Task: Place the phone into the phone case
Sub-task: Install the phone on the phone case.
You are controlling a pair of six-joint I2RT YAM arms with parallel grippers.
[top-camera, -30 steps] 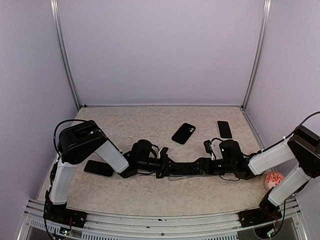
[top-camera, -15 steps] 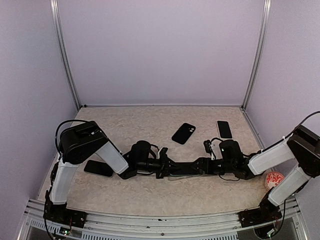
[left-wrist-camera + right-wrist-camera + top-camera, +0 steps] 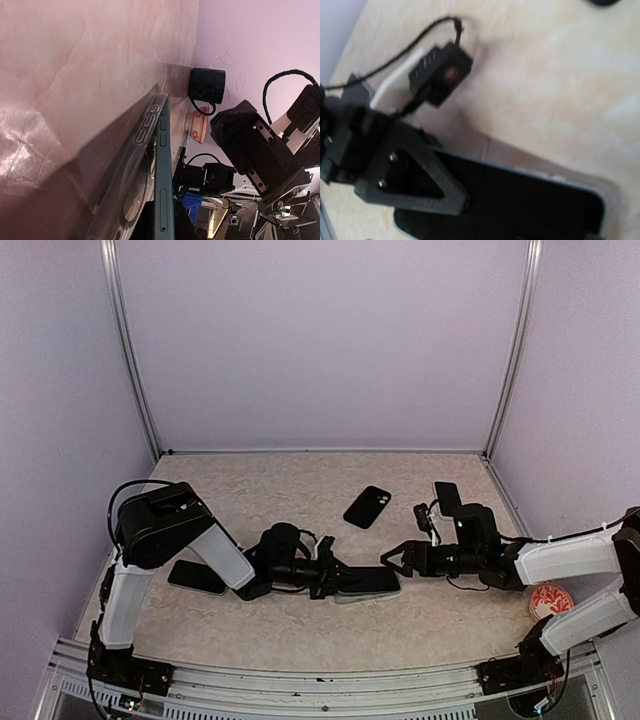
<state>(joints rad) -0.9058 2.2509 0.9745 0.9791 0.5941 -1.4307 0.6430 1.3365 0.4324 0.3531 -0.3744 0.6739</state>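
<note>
Lying flat, the phone case [image 3: 131, 172] has its long axis running sideways across the surface [image 3: 300, 485]. One short end is at the left pincer [image 3: 325, 580] and the other points at the right pincer [image 3: 388, 558]. Cannot tell which end has the camera cutout. A dark phone [image 3: 365, 581] sits on the case with a pale rim showing round it. From the left wrist the two are seen edge-on, side by side.

Left pincer is closed on the near end of the phone case and phone. Right pincer is spread open with nothing in it, just off the far end and not touching.

Surface is beige and marbled. Plain lilac walls [image 3: 320, 340] stand on three sides, with metal posts in the back corners.

Count:
- Two cases: the clear one and a black one beyond the gap between the pincers.
- Three phones: one on the clear case and two loose black phones [image 3: 367, 506].
  - The first loose one lies beyond the right pincer's wrist.
  - The second is behind the left pincer, partly under that arm.
- One red-and-white round thing [image 3: 548, 600], well behind the right pincer.
</note>
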